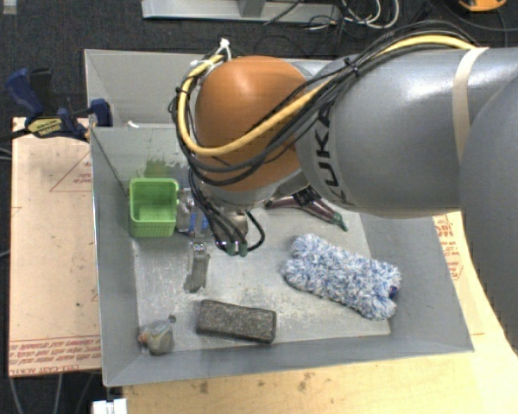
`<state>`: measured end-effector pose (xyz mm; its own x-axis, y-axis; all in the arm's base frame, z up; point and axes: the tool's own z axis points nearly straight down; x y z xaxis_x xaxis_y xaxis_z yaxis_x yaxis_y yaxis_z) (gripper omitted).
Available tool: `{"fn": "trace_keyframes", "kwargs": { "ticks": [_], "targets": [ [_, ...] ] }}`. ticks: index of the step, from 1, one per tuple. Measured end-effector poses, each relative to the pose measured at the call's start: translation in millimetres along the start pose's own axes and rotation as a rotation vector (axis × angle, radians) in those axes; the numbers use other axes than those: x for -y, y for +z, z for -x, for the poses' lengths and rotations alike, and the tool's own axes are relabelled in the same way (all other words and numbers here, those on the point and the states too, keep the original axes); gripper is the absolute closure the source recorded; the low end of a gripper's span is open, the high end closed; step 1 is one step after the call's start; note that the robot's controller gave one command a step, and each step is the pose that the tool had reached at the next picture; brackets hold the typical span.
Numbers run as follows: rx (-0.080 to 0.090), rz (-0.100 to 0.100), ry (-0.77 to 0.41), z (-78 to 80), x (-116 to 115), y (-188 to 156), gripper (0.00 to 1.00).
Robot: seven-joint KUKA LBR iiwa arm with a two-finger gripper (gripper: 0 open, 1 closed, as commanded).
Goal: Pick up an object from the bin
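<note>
While the gripper (pixel 196 270) hangs low over the bin (pixel 160 287) floor, between a green square tub (pixel 153 205) and a grey rectangular block (pixel 236 320), its opening cannot be told. Judged step: approach. Next move calls for centring over one object, probably the block.

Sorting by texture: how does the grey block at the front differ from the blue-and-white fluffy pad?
The grey block is hard-edged and speckled grey; the fluffy pad is shaggy, blue and white. The block is smaller and lies nearly level; the pad slants down rightward. Both are oblong and lie on the bin floor.
</note>
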<state>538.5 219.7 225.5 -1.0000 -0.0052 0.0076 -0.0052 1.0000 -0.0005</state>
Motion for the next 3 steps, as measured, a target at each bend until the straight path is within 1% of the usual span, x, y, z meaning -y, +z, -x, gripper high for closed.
{"fn": "trace_keyframes", "kwargs": {
  "ticks": [1,2,3],
  "targets": [
    [0.008,0.002,0.004,1.8,1.5,-5.0,0.0],
    [0.018,0.005,-0.034,55.1,-13.9,64.6,0.0],
    [0.009,0.003,0.207,104.9,-8.8,71.4,0.0]
  ]
}}
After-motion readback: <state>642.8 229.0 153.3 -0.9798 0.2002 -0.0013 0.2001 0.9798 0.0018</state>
